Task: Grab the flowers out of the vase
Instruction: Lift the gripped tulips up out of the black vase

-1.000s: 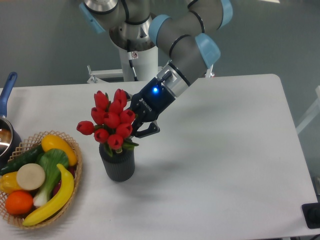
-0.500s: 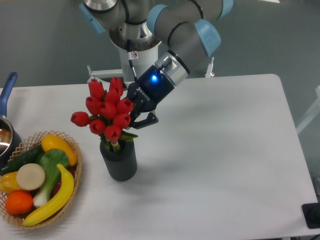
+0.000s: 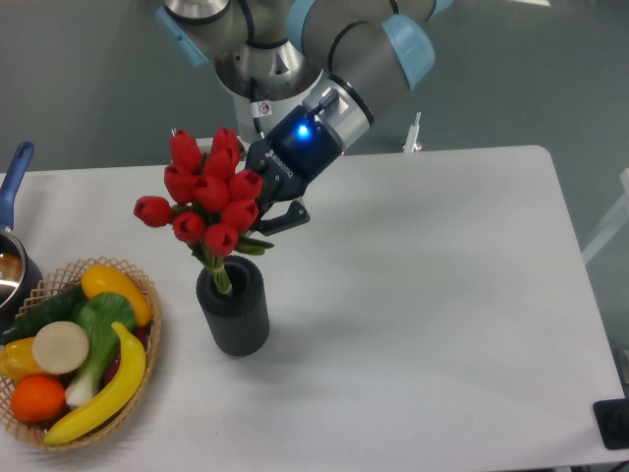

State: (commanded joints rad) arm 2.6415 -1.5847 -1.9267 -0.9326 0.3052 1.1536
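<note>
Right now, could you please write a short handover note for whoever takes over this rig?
Hand: shut on the flowers, gripping from behind the bunch; the fingertips are mostly hidden by the blooms.
Flowers: raised, tilted a little to the left, with the stems still dipping into the mouth of the vase.
Vase: upright on the table, to the right of the wicker basket of fruit and vegetables.
Done: grasp made, bunch partly lifted.
Left: lift until the stems clear the vase. The vase might tip if the stems drag on its rim.
</note>
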